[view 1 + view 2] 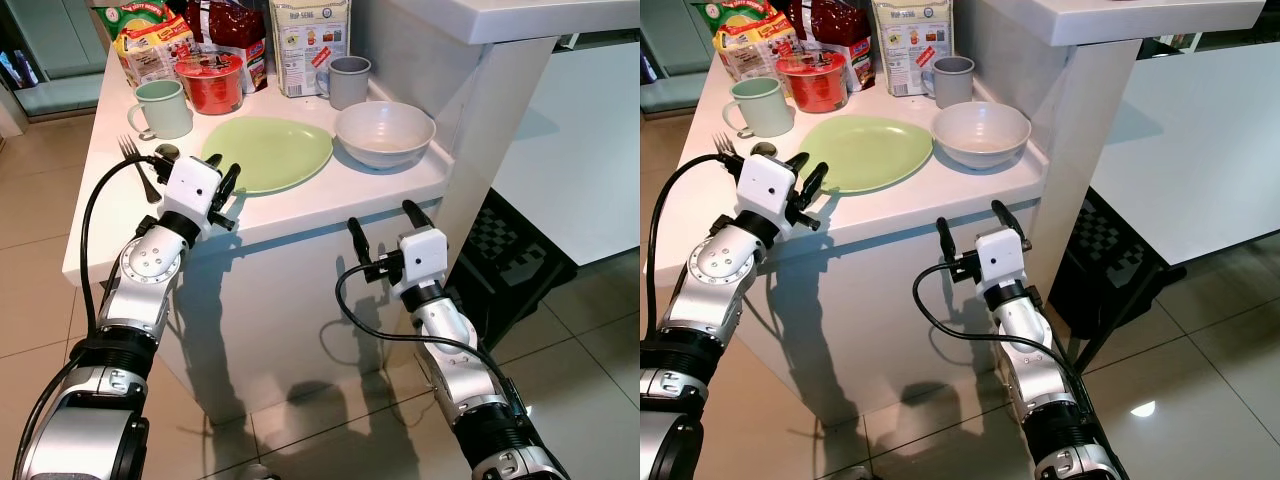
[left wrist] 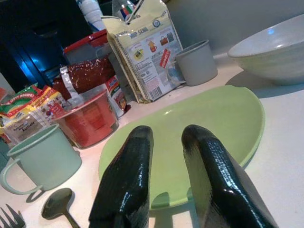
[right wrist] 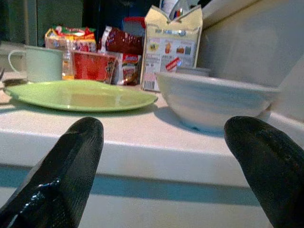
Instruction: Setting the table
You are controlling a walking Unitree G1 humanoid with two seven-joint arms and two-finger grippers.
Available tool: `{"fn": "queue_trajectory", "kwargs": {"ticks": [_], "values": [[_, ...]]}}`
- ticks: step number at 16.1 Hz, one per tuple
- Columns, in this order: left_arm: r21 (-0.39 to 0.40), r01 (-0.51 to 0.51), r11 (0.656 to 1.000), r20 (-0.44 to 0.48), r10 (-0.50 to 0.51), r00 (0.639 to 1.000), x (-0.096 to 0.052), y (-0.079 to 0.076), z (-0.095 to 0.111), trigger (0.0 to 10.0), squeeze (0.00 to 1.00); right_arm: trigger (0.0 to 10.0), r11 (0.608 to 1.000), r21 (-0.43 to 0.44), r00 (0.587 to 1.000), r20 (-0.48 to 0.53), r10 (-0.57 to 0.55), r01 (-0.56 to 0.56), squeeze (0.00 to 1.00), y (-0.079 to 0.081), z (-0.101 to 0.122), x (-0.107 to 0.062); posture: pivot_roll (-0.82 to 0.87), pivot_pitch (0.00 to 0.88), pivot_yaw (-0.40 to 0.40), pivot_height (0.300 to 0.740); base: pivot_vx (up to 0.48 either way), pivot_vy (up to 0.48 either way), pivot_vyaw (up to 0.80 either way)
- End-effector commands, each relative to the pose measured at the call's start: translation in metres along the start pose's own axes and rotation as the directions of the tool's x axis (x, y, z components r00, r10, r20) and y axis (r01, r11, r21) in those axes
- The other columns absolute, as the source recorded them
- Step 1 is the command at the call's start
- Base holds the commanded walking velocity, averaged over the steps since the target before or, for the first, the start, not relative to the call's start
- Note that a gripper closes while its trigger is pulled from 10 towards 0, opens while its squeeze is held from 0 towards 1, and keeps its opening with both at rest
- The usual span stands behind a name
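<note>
White counter (image 1: 330, 205) stands on glossy tiled floor (image 1: 300, 415).

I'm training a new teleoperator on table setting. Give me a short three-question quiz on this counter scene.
1. True or false: the left gripper is holding the fork.
2. What lies nearest the left gripper: A) grey mug B) green plate C) white bowl?
3. Fill in: the right gripper is open, held in front of the counter edge, below the ____.

Key
1. False; it hangs empty at the plate's rim, with the fork lying on the counter beside its wrist.
2. B
3. bowl
</note>
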State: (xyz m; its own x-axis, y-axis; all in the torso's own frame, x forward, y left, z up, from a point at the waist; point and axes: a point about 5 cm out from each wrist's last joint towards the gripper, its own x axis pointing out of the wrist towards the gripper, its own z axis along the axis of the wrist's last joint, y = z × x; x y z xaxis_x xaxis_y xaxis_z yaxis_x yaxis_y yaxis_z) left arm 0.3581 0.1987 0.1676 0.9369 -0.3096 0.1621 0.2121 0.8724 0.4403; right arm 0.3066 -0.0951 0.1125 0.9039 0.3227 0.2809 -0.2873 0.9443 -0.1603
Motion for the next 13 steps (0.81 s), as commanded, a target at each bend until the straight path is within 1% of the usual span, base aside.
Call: {"fn": "queue_trajectory", "kwargs": {"ticks": [1,9,13], "values": [[0.014,0.020,1.000,0.005,-0.020,1.000,0.0056,-0.0007,0.0051,10.0,0.00,10.0,1.000,0.009,1.000,0.005,0.000,0.000,0.00,0.0005,0.0027,0.0012,0.05,0.000,0.039,0.740,0.000,0.000,0.00],[0.016,0.025,1.000,-0.004,-0.025,1.000,0.0061,-0.0016,0.0038,10.0,0.00,10.0,1.000,0.012,1.000,-0.004,-0.004,0.004,0.00,0.0006,0.0021,-0.0003,0.05,0.000,0.040,0.740,0.000,0.000,0.00],[-0.001,0.041,0.999,-0.009,-0.041,0.999,0.0055,-0.0094,0.0013,10.0,0.00,10.0,1.000,0.013,1.000,-0.015,-0.002,0.002,0.00,0.0013,0.0006,-0.0018,0.05,0.000,0.037,0.740,0.000,0.000,0.00]]}}
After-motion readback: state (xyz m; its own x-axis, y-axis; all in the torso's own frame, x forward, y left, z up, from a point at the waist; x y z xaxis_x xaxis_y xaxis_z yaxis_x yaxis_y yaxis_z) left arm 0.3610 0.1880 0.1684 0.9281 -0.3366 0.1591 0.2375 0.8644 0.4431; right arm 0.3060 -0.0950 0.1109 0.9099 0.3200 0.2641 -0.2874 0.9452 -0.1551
